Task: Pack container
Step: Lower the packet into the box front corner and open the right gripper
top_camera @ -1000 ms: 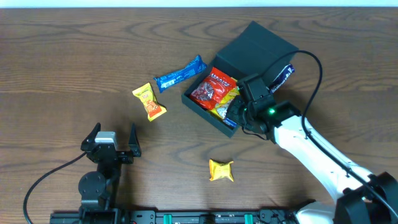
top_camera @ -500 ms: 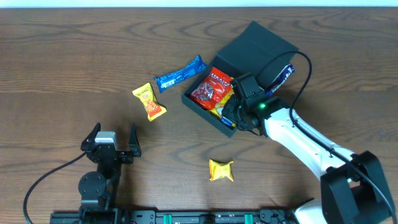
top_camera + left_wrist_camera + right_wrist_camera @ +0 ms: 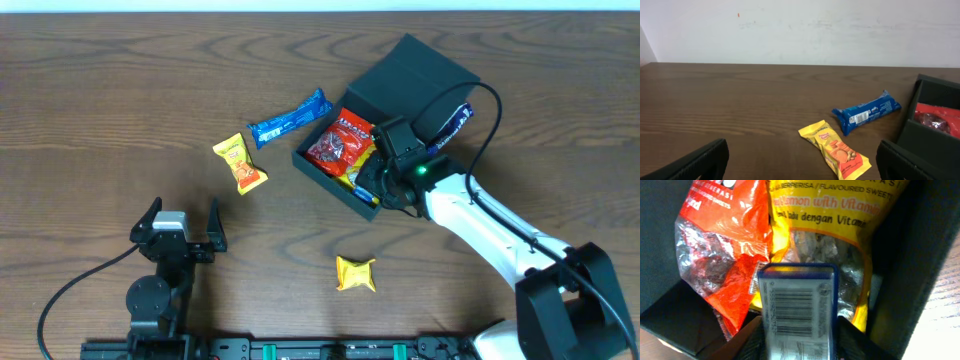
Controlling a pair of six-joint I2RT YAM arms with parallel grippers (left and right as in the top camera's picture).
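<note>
— Dark charcoal cardboard, that's the container [image 3: 412, 82]. It sits between 1 and 2 o'clock on the wooden table [image 3: 120, 90], with its flap lid open toward the far side.

— What's inside?

— A red packet [image 3: 720, 255] and a yellow sweets packet [image 3: 840, 235]. The print on both is cut off at the frame edge.

— And the right gripper [image 3: 799, 335]?

— It's down in the box, jaws partway apart around a blue-edged packet [image 3: 797, 300] with its barcode up. The fingers [image 3: 747, 340] are dark blurs at the bottom of the wrist view. I can't tell whether they pinch it or only flank it. From overhead the arm hides most of the packet.

— Left gripper [image 3: 183, 212]?

— At 7 o'clock, jaws spread wide and empty.

— Anything loose?

— A blue bar wrapper [image 3: 290, 118] lies at the box's 9 o'clock and a yellow-orange packet [image 3: 240, 163] farther left. A small yellow packet [image 3: 355, 273] is at 6 o'clock, and a dark blue packet [image 3: 455, 120] is half hidden by the box's lid.
</note>
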